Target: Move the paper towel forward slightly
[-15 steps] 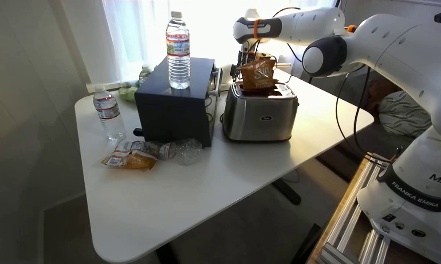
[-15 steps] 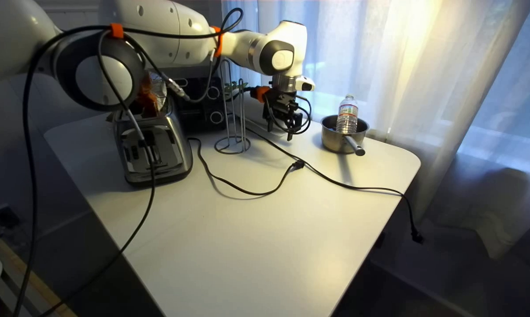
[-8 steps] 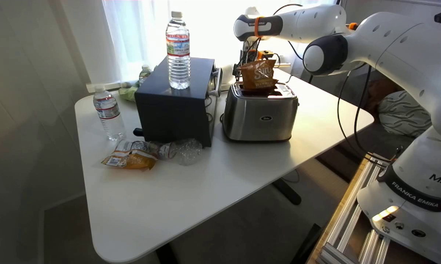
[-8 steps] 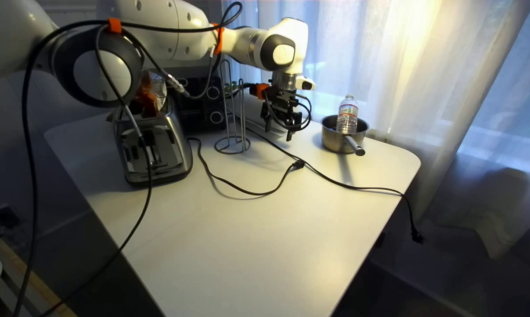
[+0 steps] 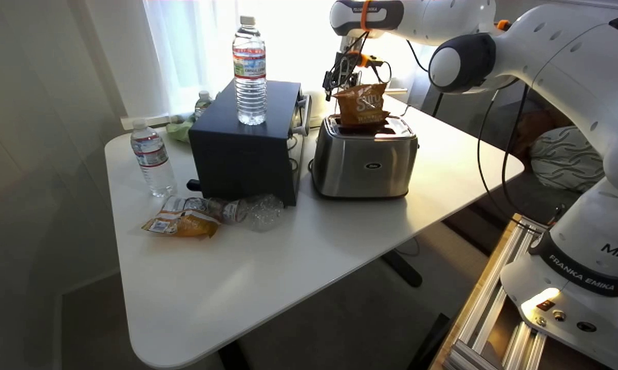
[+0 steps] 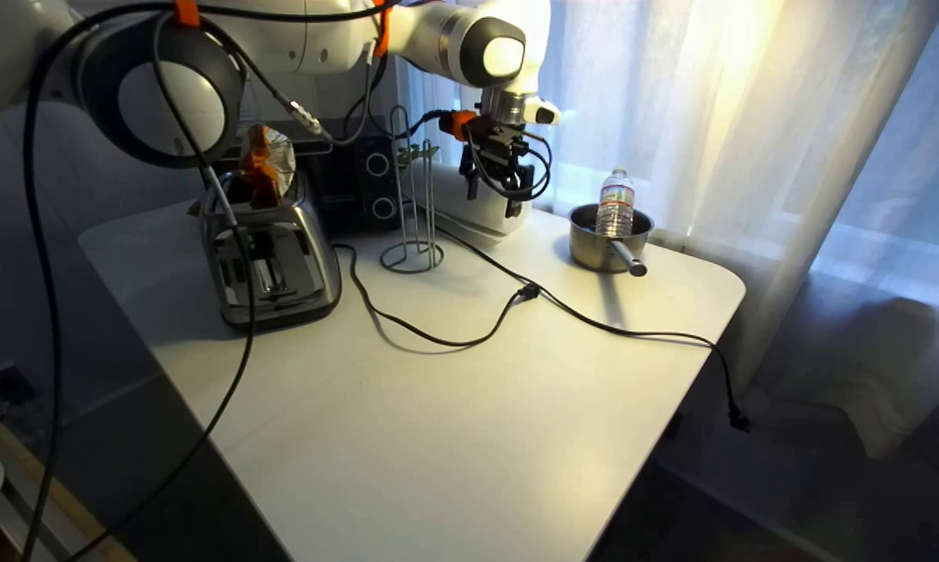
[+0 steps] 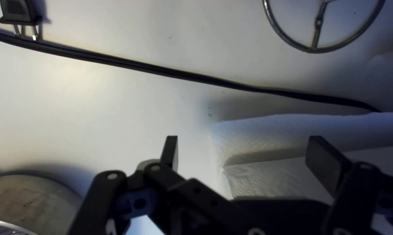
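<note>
The paper towel is a white roll (image 6: pixel 486 222) lying on its side on the white table, near the window curtain. In the wrist view the paper towel (image 7: pixel 258 132) shows its textured end part and a loose sheet edge. My gripper (image 6: pixel 492 199) is open and empty, raised above the roll. In the wrist view the gripper (image 7: pixel 243 147) has its fingers wide apart. One finger is past the roll's end and the other is over the roll. In an exterior view the gripper (image 5: pixel 334 85) is partly hidden behind the brown snack bag.
A wire stand (image 6: pixel 414 261) and black cords (image 6: pixel 477 339) lie beside the roll. A pot (image 6: pixel 590 254) holding a bottle (image 6: pixel 616 207) stands near it. A silver toaster (image 5: pixel 365 167) with a brown snack bag (image 5: pixel 362 105) and a black oven (image 5: pixel 242 167) stand close by.
The arm and gripper have risen, mostly in the last half second. More of the white roll shows beneath the gripper. The roll looks unmoved.
</note>
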Robot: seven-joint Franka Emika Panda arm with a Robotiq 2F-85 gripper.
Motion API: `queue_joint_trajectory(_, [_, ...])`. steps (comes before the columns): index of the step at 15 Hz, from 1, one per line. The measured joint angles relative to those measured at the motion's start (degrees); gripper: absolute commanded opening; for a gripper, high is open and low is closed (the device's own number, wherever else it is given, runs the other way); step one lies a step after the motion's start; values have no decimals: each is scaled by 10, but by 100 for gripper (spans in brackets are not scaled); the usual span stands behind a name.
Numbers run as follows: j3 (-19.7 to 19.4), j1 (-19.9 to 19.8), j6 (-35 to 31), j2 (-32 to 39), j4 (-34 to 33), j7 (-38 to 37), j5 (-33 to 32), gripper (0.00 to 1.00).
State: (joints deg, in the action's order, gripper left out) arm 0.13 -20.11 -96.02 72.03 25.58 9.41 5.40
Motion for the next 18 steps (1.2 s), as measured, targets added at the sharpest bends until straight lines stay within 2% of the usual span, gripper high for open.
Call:
queue_joint_trajectory(5, [17,-1,-44,-4,-2,-2,18,100])
queue_joint_trajectory(18, [56,-7,-304,30,-1,-11,57,100])
